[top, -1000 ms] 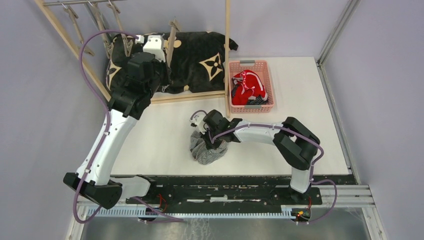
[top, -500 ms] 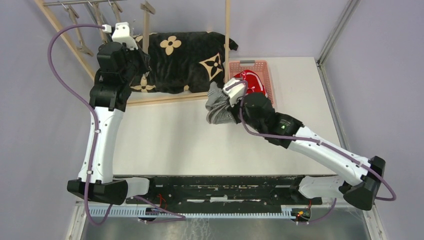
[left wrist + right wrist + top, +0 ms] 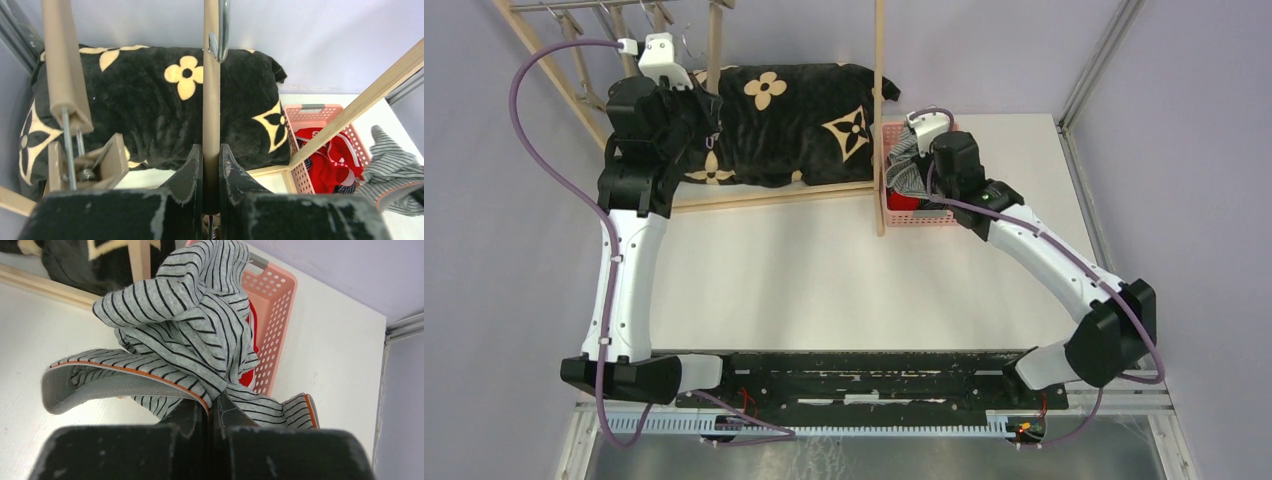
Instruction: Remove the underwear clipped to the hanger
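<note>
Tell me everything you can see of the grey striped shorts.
The grey striped shorts are soft, thin cloth, light grey with fine dark stripes and a plain grey waistband edged in orange. They hang crumpled from the shut right end effector, which pinches them near the waistband, over the left side of the pink basket. Whether they touch it is unclear.

I count two pincers: my left gripper and my right gripper. One pink basket. One black cushion. Two boxer shorts plainly visible: grey striped shorts, red shorts.
</note>
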